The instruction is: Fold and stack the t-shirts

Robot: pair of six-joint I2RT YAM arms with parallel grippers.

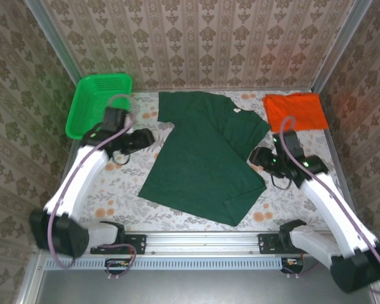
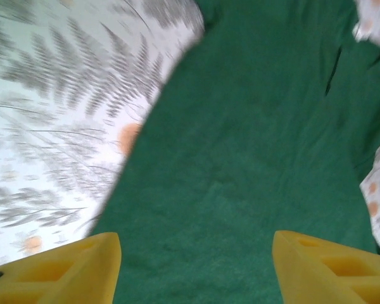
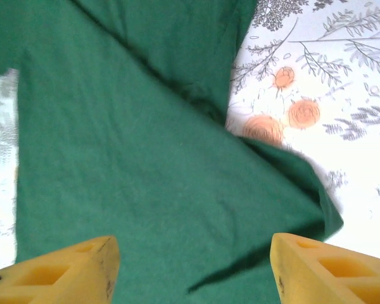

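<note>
Top external view: the dark green t-shirt (image 1: 206,158) lies spread mid-desk (image 1: 114,196), one side folded over. The orange t-shirt (image 1: 296,111) sits folded at the far right corner (the green basket (image 1: 98,104) is far left). The left pincer (image 1: 144,138) hangs at the green shirt's left edge and the right pincer (image 1: 259,156) at its right edge. Both are released, grasping nothing, though the blurred left wrist view perhaps hides any contact.

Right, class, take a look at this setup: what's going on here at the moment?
A two-armed robot is folding laundry. The dark green t-shirt lies partly folded on the table. The left gripper and right gripper hover at its sides, jaws open, holding nothing. The orange t-shirt lies folded at the far right corner.
</note>
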